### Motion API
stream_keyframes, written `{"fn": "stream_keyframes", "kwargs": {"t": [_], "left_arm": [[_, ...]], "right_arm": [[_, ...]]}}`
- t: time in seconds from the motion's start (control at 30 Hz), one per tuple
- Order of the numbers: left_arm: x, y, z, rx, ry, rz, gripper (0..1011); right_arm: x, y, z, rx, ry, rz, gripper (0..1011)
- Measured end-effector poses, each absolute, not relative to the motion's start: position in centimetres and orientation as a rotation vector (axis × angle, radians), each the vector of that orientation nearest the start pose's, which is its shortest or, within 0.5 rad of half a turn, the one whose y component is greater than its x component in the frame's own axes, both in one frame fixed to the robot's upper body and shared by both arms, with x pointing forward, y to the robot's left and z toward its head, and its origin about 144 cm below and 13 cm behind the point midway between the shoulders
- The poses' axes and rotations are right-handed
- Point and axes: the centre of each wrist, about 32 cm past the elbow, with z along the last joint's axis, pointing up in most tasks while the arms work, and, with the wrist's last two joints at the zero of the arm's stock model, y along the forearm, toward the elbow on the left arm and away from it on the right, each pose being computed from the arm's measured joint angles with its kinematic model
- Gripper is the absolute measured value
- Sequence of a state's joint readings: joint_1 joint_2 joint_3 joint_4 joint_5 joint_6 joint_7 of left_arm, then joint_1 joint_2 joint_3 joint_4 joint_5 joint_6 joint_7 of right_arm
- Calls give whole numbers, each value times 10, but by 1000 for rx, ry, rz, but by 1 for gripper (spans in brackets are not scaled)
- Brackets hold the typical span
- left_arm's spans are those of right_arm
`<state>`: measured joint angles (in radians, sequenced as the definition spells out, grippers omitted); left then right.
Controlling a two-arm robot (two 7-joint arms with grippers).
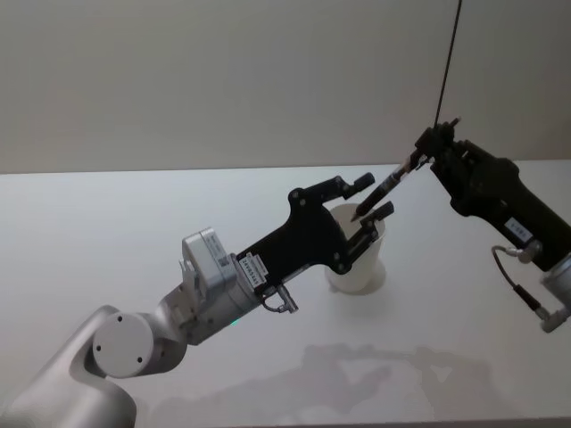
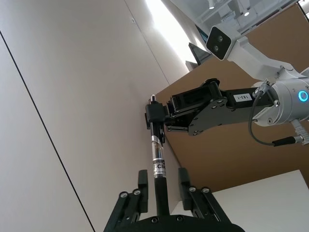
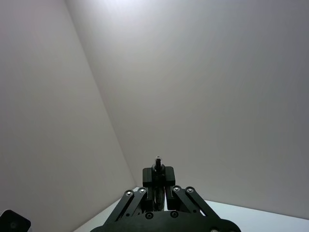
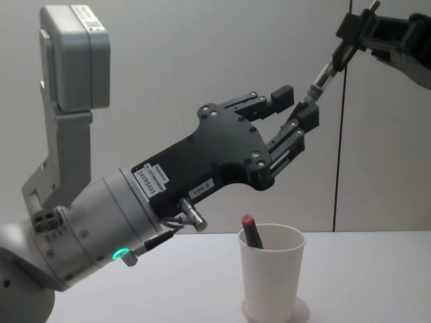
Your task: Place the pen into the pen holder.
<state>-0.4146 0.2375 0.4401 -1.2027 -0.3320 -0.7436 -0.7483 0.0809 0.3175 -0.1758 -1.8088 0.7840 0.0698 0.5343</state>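
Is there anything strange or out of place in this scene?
Nothing stands out. The pen is held aslant by the right gripper, lower end between the left gripper's open fingers above the upright paper cup.

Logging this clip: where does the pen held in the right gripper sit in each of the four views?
Head view: pen slants right of centre.
Left wrist view: pen at centre, running up from the bottom.
Right wrist view: pen at bottom centre, end-on, clamped in the right gripper.
Chest view: pen at upper right, slanting.
Shared landmark: the left gripper, its open jaws flanking the pen's lower end.
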Motion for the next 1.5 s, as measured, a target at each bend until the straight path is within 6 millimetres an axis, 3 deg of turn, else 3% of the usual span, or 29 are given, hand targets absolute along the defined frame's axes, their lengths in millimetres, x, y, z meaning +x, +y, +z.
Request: {"fn": "stream_keyframes", "kwargs": {"t": [0.4,0.73,1.5], "left_arm": [[554,199,1164,-331,-601,477,751],[554,199,1164,-331,-601,477,1004],[554,199,1164,-331,-601,477,1004]], "right_arm": [[466,-242,1239,480,121,-708,130],[468,-242,1239,484,101,-744,130],[489,-232,1220,441,-5,-1018,129]]}}
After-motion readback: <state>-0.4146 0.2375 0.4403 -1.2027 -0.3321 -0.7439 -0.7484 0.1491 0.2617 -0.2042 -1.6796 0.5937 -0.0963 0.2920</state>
